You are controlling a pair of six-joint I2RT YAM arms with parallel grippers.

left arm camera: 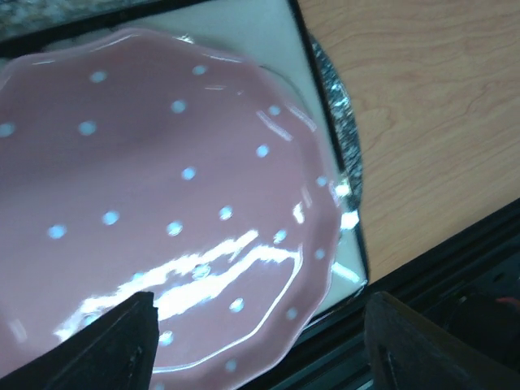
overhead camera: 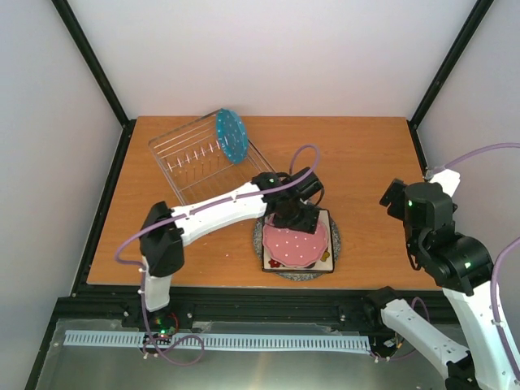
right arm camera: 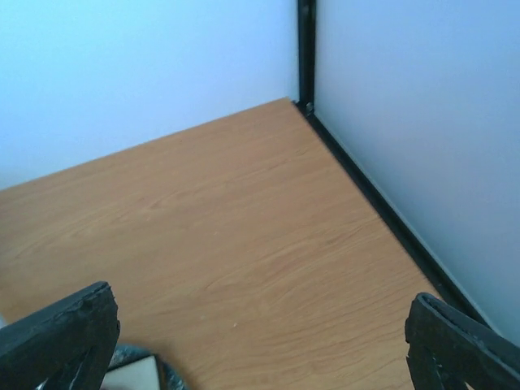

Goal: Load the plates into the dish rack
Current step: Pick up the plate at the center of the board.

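A pink white-dotted scalloped plate (overhead camera: 296, 241) (left arm camera: 162, 187) tops a stack, lying on a square cream plate (overhead camera: 327, 257) (left arm camera: 244, 24) with a dark rim. Beneath both is a round grey speckled plate (overhead camera: 335, 237) (left arm camera: 343, 122). My left gripper (overhead camera: 294, 221) (left arm camera: 260, 345) hovers open, close over the pink plate's rim, one finger over the plate and the other off its edge. The wire dish rack (overhead camera: 191, 158) sits at the far left with a blue dotted plate (overhead camera: 231, 135) upright in it. Off to the right of the stack, my right gripper (overhead camera: 398, 199) (right arm camera: 260, 345) is raised, open and holding nothing.
The wooden table (overhead camera: 366, 154) has a black frame along its edges, and white walls stand close behind and on both sides. The right wrist view shows the far right corner of the table (right arm camera: 244, 227) and a bit of the stack (right arm camera: 134, 374).
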